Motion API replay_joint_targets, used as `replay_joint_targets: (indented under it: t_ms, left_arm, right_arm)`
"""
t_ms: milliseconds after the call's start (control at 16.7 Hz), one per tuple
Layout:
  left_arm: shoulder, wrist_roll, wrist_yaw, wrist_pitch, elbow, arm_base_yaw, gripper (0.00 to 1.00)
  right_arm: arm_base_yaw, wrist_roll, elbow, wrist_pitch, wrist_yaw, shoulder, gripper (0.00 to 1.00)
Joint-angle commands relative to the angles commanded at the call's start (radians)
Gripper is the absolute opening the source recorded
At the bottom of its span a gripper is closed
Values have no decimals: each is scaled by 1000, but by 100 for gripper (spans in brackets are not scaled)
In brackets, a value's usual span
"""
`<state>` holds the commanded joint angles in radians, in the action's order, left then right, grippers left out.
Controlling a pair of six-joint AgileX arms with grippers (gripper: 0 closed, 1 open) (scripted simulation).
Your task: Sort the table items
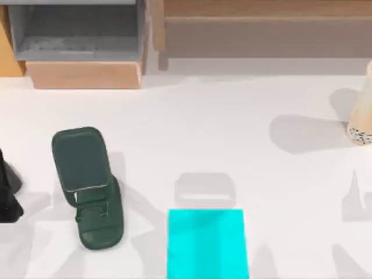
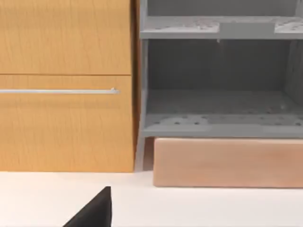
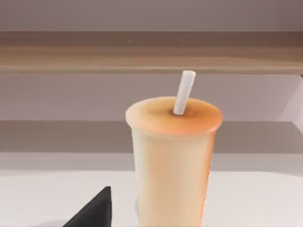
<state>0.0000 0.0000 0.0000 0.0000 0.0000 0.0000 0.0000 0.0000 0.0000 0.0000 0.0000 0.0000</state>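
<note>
Rendered simulation of office-like desk corner: plain white table (image 1: 192,122), wooden drawer cabinet (image 2: 66,85) with metal handle (image 2: 57,91), grey open shelf unit (image 2: 218,75), long wooden shelf (image 3: 151,49) behind.

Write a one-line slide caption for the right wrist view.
Cream cup with a white straw stands upright on the white table, facing the right wrist camera, before a wooden shelf.

On the table: one cup (image 1: 361,119) with one straw (image 3: 183,92), one dark green stand (image 1: 87,186), one cyan mat (image 1: 207,244).
</note>
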Motion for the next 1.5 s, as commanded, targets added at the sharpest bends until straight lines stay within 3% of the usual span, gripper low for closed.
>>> replay_joint_targets:
  t_ms: [420, 1500]
  left_arm:
    - [146, -77, 1, -102, 114, 10, 100]
    - [1346, -506, 5, -803, 1001, 75, 100]
  right_arm:
    - [0, 0, 0, 0, 0, 0, 100]
    - [0, 0, 0, 0, 0, 0, 100]
